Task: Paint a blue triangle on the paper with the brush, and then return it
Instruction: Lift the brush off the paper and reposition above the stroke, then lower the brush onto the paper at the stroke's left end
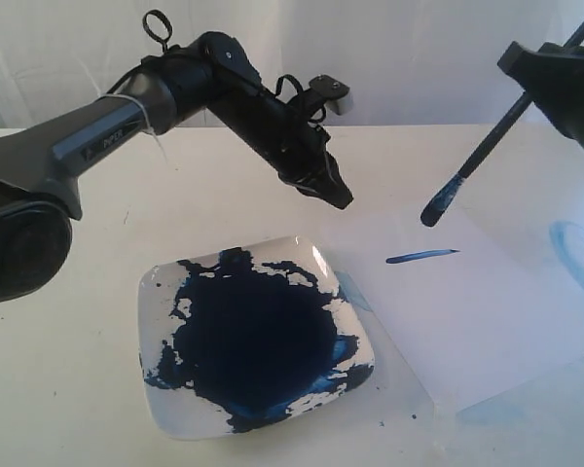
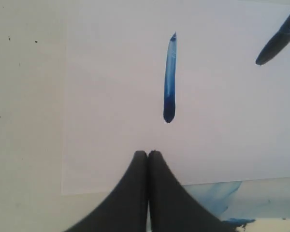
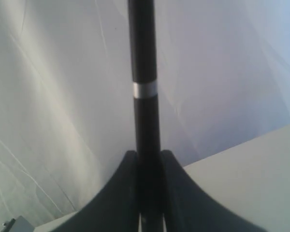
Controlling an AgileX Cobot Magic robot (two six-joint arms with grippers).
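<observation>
Right gripper (image 1: 540,73), upper right, clamps the brush (image 1: 479,158); its blue tip hangs lower left of the claw, above the paper (image 1: 477,316) and one blue stroke (image 1: 420,257). Left gripper (image 1: 341,199), centre, is closed and empty.

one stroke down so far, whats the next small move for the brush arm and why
Probably lower the brush onto the paper at one end of the single blue stroke and begin a second side. The right gripper holds it with the tip apparently lifted off the sheet, and only one side is painted.
</observation>
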